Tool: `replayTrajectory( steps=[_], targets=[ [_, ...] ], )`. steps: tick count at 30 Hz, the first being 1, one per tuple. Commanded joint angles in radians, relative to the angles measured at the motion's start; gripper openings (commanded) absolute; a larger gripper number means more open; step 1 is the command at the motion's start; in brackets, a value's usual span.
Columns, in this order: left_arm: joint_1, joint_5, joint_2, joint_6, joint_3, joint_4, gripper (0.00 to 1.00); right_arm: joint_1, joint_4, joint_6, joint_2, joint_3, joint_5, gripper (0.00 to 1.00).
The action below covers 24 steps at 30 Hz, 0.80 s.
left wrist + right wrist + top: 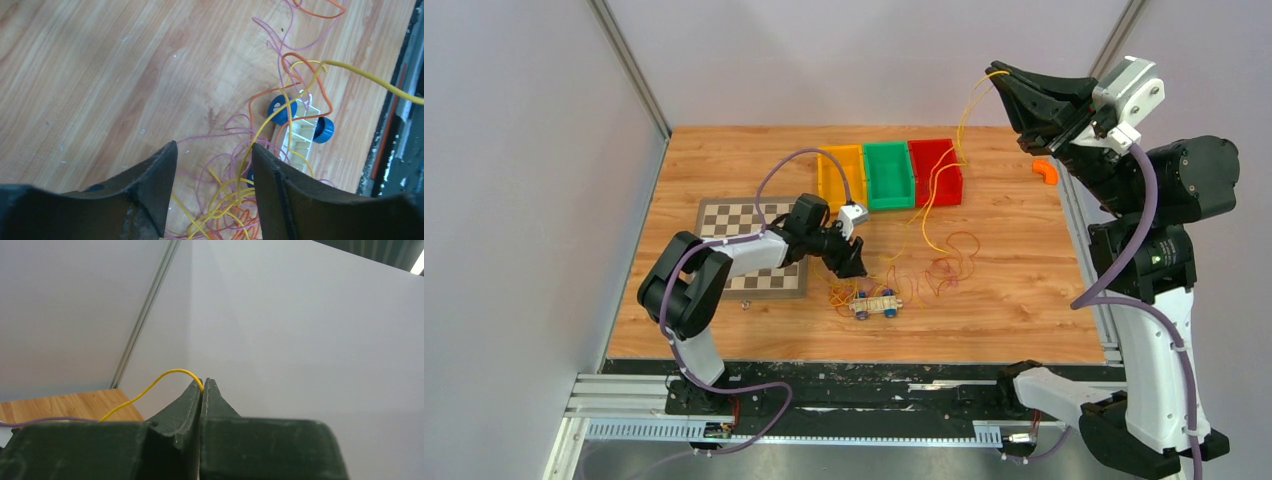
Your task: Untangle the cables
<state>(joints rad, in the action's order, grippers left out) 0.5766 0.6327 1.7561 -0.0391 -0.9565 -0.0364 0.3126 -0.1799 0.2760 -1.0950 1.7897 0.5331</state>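
Progress: early. The right gripper [998,74], raised at the far right, has its fingers pressed together on a point partway along the yellow cable [962,125], which trails down into the tangle. The other cables [946,262] lie knotted mid-table by a wheeled toy [876,304]. The left gripper [856,268] hovers over them, fingers apart, holding nothing.
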Motion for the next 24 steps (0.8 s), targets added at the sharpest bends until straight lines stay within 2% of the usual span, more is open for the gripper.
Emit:
replayTrajectory(
  steps=[1, 5, 8, 10, 13, 15, 20, 24],
  targets=[
    [0.007, 0.066, -0.004, -0.006, -0.020, -0.038, 0.58, -0.001, 0.042, -0.017, -0.020, 0.054, -0.003, 0.00],
    [0.007, 0.116, -0.028, -0.017, -0.008, -0.039, 0.42, -0.002, 0.046, 0.006, -0.024, 0.057, -0.036, 0.00],
    [0.009, 0.135, -0.031, -0.021, -0.015, -0.019, 0.37, -0.001, 0.049, 0.010, -0.021, 0.054, -0.047, 0.00],
    [0.010, 0.144, -0.031, -0.029, -0.022, 0.000, 0.28, -0.001, 0.048, 0.010, -0.017, 0.049, -0.049, 0.00],
    [0.011, 0.156, -0.051, -0.047, -0.041, 0.053, 0.08, -0.001, 0.042, 0.018, 0.012, 0.007, -0.061, 0.00],
    [0.011, 0.156, -0.103, -0.042, -0.044, 0.065, 0.00, -0.002, 0.027, 0.018, 0.058, -0.059, -0.066, 0.00],
    [0.010, 0.154, -0.292, 0.023, -0.064, 0.070, 0.00, -0.001, -0.046, 0.053, 0.245, -0.359, 0.136, 0.00],
    [0.011, 0.180, -0.361, 0.110, -0.119, 0.103, 0.00, -0.001, -0.114, 0.033, 0.306, -0.495, 0.290, 0.00]
  ],
)
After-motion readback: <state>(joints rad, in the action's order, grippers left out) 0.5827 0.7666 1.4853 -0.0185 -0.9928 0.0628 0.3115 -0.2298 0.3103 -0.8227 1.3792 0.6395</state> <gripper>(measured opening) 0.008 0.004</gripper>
